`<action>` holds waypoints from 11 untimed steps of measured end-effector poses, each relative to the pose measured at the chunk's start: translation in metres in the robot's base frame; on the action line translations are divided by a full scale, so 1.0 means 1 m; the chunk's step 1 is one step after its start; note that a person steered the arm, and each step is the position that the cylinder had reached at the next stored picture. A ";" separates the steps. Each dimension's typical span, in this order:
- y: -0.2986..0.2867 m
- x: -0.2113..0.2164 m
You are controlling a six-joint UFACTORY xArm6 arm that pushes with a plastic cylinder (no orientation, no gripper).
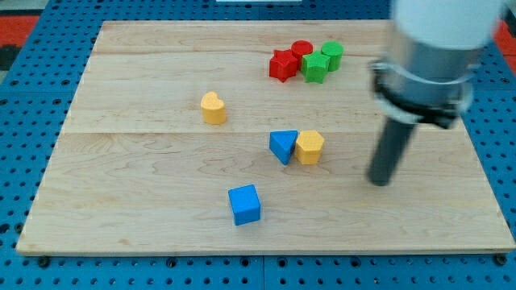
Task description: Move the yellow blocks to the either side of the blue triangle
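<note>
Blue triangle: mid table.
Yellow hexagon block: touches its right side. You look done here.
Yellow heart block: far off, up-left. Your next job, I think: push it down-right.
My tip: right of the hexagon, touching nothing.
Hand: none, just a rod.

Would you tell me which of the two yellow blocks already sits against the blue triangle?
The yellow hexagonal block, touching the blue triangle on the view's right. The yellow heart-shaped block stands apart, up-left. My tip is right of both.
</note>
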State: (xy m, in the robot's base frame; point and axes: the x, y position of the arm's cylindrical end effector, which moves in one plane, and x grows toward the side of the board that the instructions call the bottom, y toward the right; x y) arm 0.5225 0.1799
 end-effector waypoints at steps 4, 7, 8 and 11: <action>-0.101 -0.036; -0.212 -0.061; -0.210 -0.090; -0.291 -0.096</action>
